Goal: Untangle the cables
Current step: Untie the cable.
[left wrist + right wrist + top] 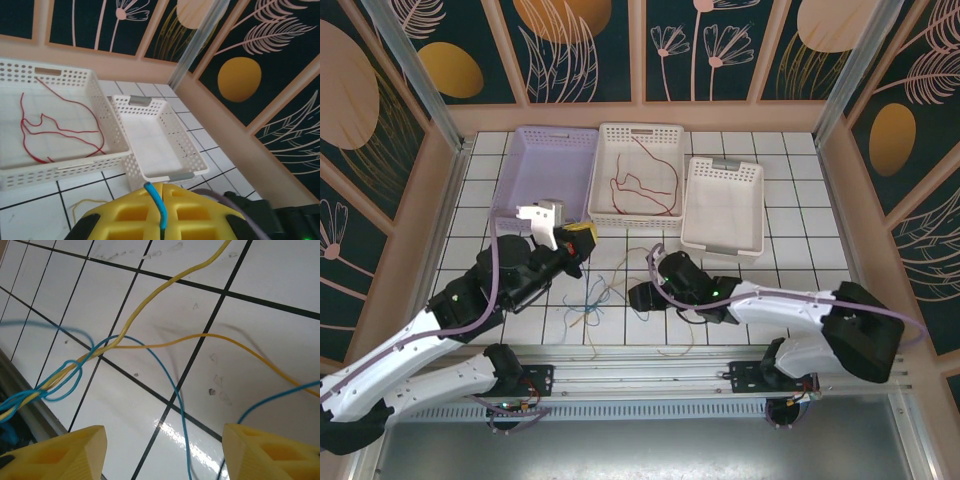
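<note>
Left fingers (115,209) pinch a blue cable (159,206), its end showing.

Bright, even light; glare on the tiles (172,432).

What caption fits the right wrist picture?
Open right pincer hovers over tangled blue and yellow cables on white tiles.
</note>
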You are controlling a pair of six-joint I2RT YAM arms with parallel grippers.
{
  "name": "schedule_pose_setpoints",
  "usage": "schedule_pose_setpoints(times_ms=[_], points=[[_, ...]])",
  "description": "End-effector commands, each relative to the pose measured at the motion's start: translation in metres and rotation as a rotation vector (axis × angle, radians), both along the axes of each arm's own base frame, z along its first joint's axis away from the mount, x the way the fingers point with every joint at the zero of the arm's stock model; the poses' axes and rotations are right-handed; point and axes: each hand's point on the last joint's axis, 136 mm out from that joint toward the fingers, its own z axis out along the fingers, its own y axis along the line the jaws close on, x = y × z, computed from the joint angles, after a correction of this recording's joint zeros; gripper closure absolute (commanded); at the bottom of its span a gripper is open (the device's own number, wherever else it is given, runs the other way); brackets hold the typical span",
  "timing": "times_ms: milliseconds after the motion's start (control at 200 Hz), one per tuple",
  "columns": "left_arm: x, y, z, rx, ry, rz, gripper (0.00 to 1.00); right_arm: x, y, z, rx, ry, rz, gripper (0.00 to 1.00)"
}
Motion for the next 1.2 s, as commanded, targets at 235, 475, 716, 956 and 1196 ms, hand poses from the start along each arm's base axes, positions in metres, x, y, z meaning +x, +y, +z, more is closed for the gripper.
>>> schedule_pose_setpoints(times_ms=[235,475,716,956,1196], points=[[-0.01,-0.003,0.016,-0.075,-0.047,-0.062,1.0,0.046,0.049,0.022,0.204,0.048,-0.101,0.37],[-0.014,-0.006,0.016,-0.083,-0.06,-0.093,1.0,0.056,0.063,0.006,0.266,0.143,-0.156,0.38],[-0.021,-0.007,0.017,-0.112,-0.066,-0.131,1.0,0.077,0.076,0.004,0.335,0.183,-0.211,0.47],[-0.032,0.004,0.026,-0.154,-0.092,-0.144,1.0,0.091,0.069,-0.009,0.367,0.238,-0.284,0.77],[-0.027,0.046,0.016,-0.058,-0.069,0.019,1.0,0.108,-0.006,0.017,0.272,0.106,-0.501,1.0]])
